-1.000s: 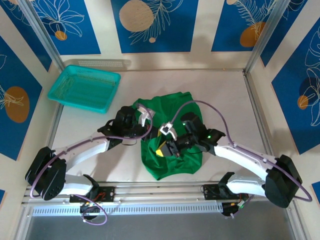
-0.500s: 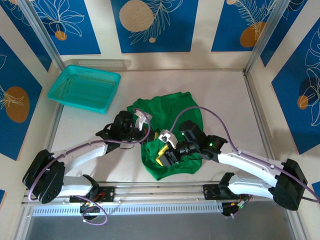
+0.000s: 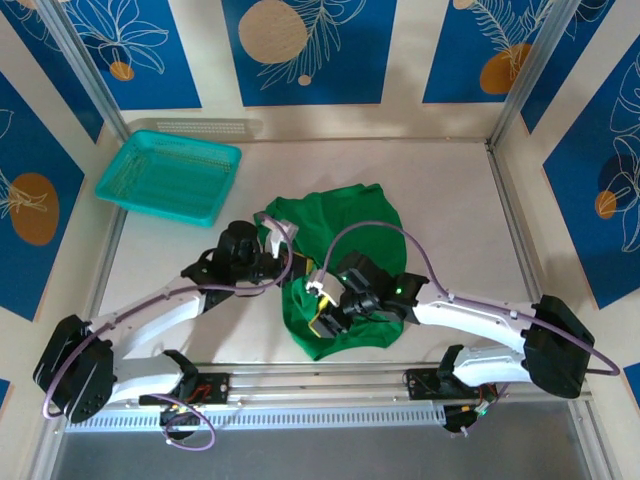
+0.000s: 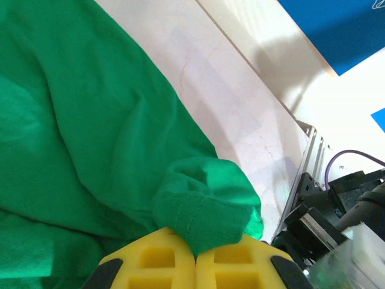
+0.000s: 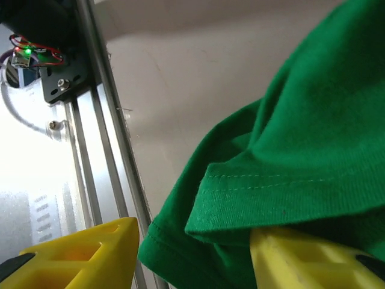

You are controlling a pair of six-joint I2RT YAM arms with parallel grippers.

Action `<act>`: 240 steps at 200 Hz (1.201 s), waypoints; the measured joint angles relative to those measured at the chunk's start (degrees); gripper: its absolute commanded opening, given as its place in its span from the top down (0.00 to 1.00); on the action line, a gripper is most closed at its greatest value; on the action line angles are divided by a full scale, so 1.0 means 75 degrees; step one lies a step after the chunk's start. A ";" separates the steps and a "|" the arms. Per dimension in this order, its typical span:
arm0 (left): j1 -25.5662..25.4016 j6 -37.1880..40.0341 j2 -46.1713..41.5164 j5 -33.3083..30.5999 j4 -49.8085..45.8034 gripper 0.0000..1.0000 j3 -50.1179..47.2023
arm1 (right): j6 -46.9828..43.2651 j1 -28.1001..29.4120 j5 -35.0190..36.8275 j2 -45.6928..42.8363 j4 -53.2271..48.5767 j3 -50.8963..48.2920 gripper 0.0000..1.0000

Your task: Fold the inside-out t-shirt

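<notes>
Green t-shirt (image 3: 345, 225) lies bunched and wrinkled on the white table (image 3: 450, 190), in the middle and toward the near edge, between the two arms. The left gripper (image 4: 195, 259) is at the shirt's left edge. Its yellow fingers are pressed together and pinch a small stitched fold of the cloth, and the rest of the shirt spreads away from that fold in soft creases. The right gripper (image 5: 194, 238) is low at the shirt's near-left part, close to the metal rail (image 5: 114, 162) along the front of the table. Its fingers stand wide apart with nothing clamped. A hemmed edge of the shirt drapes over one of them, and the other is beside the rail. A teal basket (image 3: 170, 178) sits at the table's far left corner, well apart from the shirt.
</notes>
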 measured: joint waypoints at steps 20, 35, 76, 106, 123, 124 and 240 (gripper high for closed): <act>0.0000 -0.0119 -0.0012 -0.0017 0.0204 1.00 -0.0122 | 0.1017 -0.0017 0.0335 -0.0469 -0.0137 -0.0079 0.46; 0.0000 -0.0221 0.0000 -0.0041 0.0318 1.00 -0.0221 | 0.1827 -0.0230 0.0423 -0.0988 -0.0122 -0.0254 0.47; 0.0000 -0.0385 0.0265 -0.0041 0.0557 1.00 -0.0239 | 0.3541 -0.0562 0.0286 -0.1026 0.0341 -0.0571 0.47; 0.0000 -0.0437 0.0376 -0.0061 0.0577 1.00 -0.0236 | 0.4686 -0.0058 0.0379 -0.0458 0.0656 -0.0595 0.48; 0.0000 -0.0498 0.0376 -0.0073 0.0621 1.00 -0.0236 | 0.5383 0.0256 0.0828 -0.0323 0.0431 -0.0568 0.48; 0.0000 -0.0501 0.0376 -0.0070 0.0621 1.00 -0.0236 | 0.5423 0.0271 0.0860 -0.0323 0.0417 -0.0562 0.48; 0.0000 -0.0571 0.0472 -0.0160 0.0664 1.00 -0.0236 | 0.7061 0.1023 0.2346 0.0656 0.0831 -0.0105 0.85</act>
